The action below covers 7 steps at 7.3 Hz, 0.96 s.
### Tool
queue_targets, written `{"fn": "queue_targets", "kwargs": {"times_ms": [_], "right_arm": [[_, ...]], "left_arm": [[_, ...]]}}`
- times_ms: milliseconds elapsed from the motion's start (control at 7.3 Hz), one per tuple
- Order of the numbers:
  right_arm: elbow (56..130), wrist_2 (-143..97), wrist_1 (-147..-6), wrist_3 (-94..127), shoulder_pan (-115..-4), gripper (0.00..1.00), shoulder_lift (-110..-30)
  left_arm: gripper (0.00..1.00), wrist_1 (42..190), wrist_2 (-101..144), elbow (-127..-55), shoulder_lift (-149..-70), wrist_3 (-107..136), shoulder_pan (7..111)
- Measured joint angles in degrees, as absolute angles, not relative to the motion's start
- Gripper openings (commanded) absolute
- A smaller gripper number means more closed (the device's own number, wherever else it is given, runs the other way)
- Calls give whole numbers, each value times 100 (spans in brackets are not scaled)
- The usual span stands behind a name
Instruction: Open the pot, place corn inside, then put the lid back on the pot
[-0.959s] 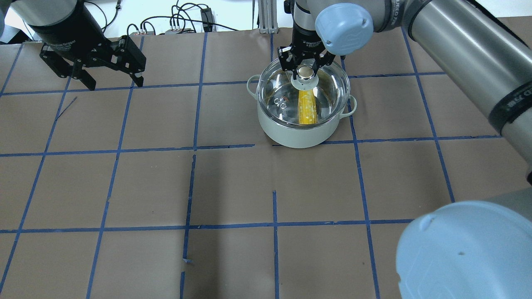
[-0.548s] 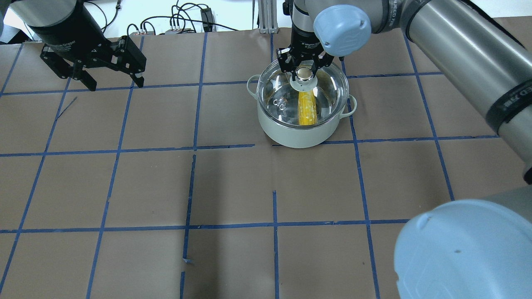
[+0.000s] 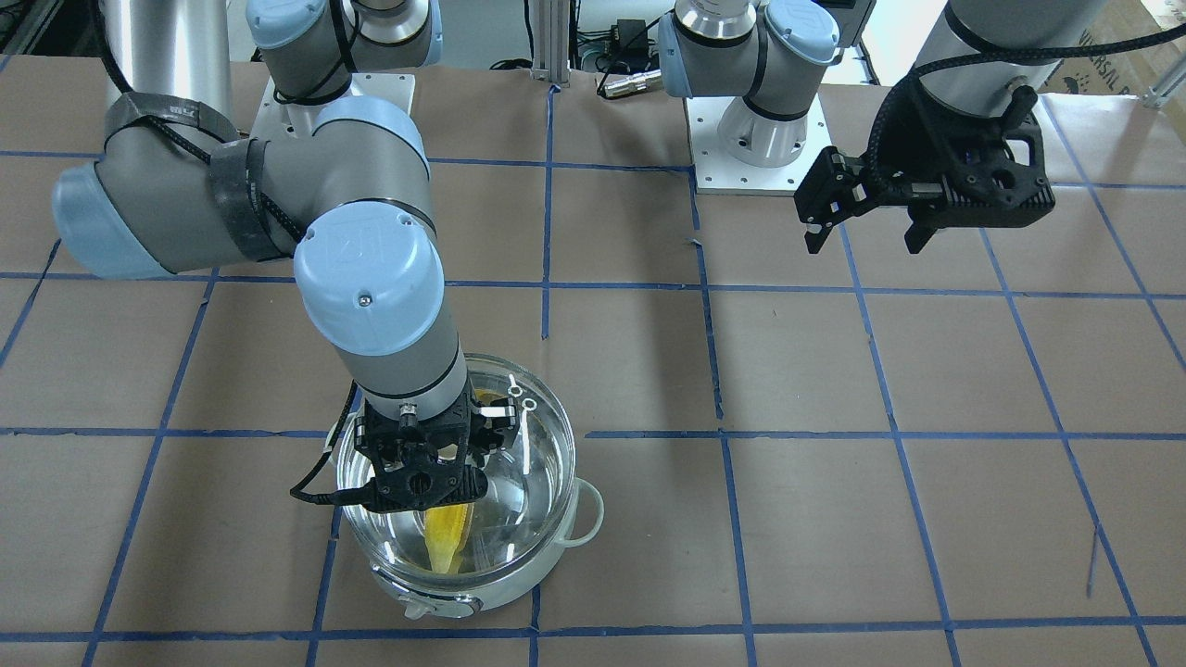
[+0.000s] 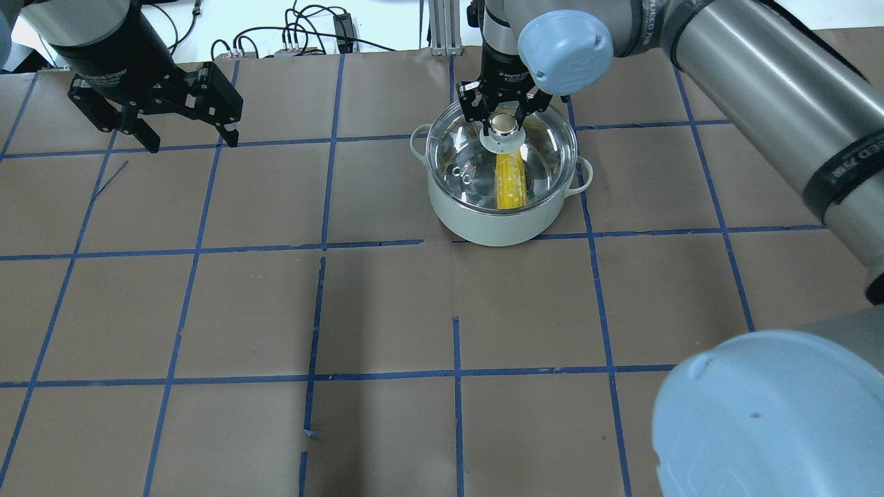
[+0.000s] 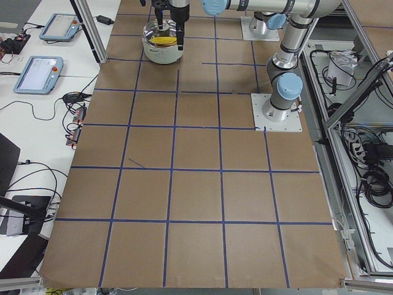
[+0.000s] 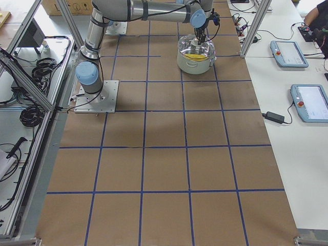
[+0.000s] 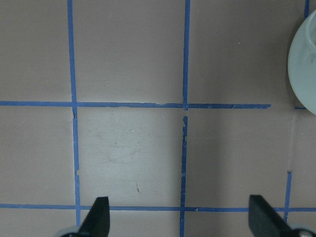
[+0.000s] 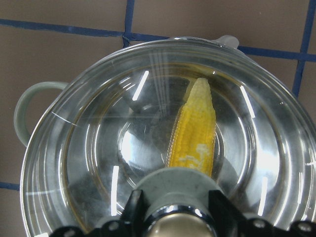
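The pot (image 4: pixel 494 224) stands at the far middle of the table, with the yellow corn (image 4: pixel 510 183) lying inside it. The clear glass lid (image 4: pixel 545 148) lies over the pot's mouth, about level with the rim. My right gripper (image 4: pixel 504 119) comes straight down and is shut on the lid's knob. In the right wrist view my right gripper (image 8: pixel 175 207) clamps the knob, and the corn (image 8: pixel 195 138) shows through the lid (image 8: pixel 98 148). The front-facing view shows the pot (image 3: pixel 463 593), lid (image 3: pixel 537 463) and corn (image 3: pixel 447 537). My left gripper (image 4: pixel 192 141) is open and empty, far left.
The table is brown paper with a blue tape grid (image 4: pixel 456 376). Cables and a metal post (image 4: pixel 442 27) lie along the far edge. My left gripper (image 7: pixel 178 217) hovers over bare paper, with the pot's edge (image 7: pixel 303 64) at that view's right.
My right gripper has moved the lid slightly down and to the left, so it now lines up with the pot's rim. The left arm has not moved.
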<state>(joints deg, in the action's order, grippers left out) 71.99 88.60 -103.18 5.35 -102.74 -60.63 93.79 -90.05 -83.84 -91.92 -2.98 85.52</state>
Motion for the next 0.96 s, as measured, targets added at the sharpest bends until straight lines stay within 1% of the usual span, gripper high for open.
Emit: {"fn": "queue_targets", "kwargs": {"times_ms": [137,274,411,548,685,959], "right_arm": [[7199,8860,-10318,535,-10274,27,-6053],[7199,8860,-10318,537,-10274,30,-6050],[7198,8859,-10318,551,-10274,43,-6048],[7198,8859,-10318,576,-10274,61,-6051],[7193,8861,-10334,594,-10277,67,-6059],[7184,8892,-10489,617,-10294,68,-6065]], "left_arm": [[100,9376,-9007,-8385,-9197,-298,8552],[100,9373,-9008,-8385,-9200,-299,8552],[100,9370,-9009,-8388,-9204,-299,8552],[100,9370,-9009,-8390,-9207,-299,8552],[100,9369,-9009,-8392,-9209,-299,8552],[100,9369,-9009,-8390,-9210,-299,8552]]}}
